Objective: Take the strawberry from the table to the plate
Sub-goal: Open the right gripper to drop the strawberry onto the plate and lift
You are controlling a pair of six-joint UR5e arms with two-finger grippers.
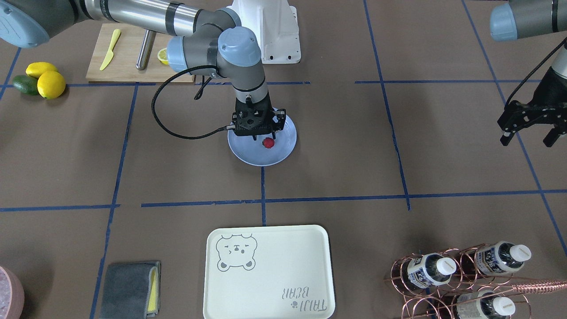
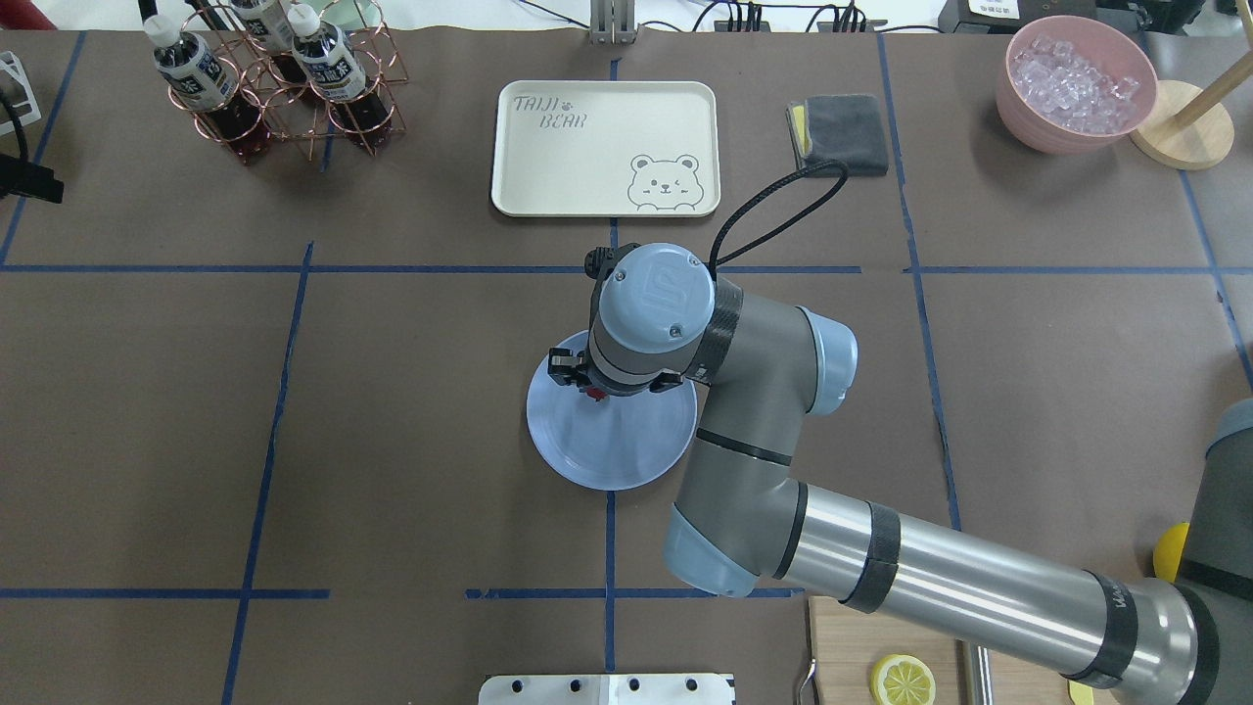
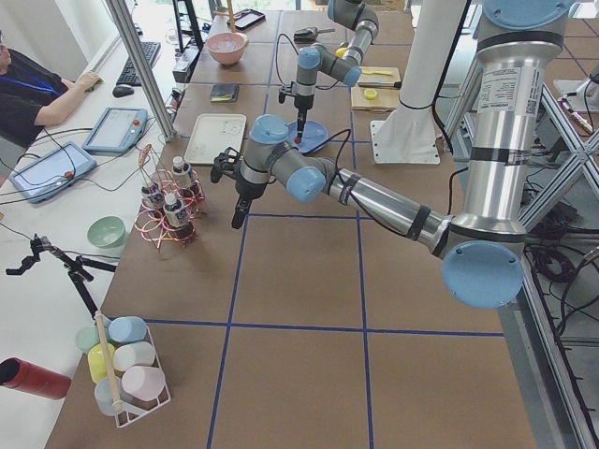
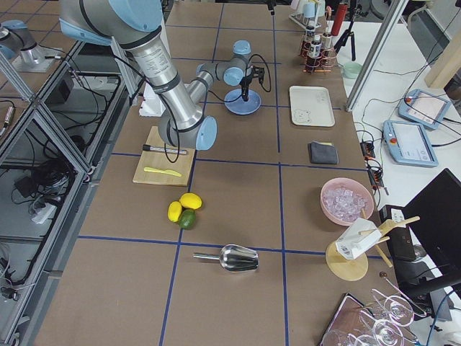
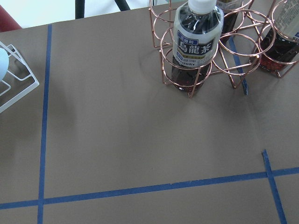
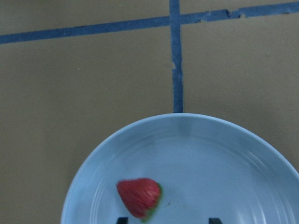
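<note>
**Operator:** Where is the strawberry right now?

**Me:** It's on the plate [image 1: 248, 155], which sits about mid-tabletop [image 1: 332, 177] over a blue tape line. The strawberry [image 6: 139, 197] lies on its side, a little off the plate's centre toward the edge where the bear tray [image 1: 266, 274] is. My right fingers [image 6: 122, 220] are spread apart and empty just above it. One tip is close beside the berry.

**Operator:** So what could spoil it from here?

**Me:** Two things, as I judge it. First, the berry's outline is smeared in my wrist view, so I can't tell whether it has come to rest. The plate is glossy and its rim is low. A berry that is rolling could run over the rim and back onto the tabletop. Second, that near tip worries me. If I draw away sideways or tilted rather than straight up, I could clip the berry and flick it out. I could also shove the plate along the paper.

**Operator:** And your other side?

**Me:** My left fingers [image 1: 551, 136] hang parted, holding nothing. They are well apart from the plate, toward the tabletop's left end near the racked bottles [image 5: 196, 44]. I see no trouble from there.
</note>
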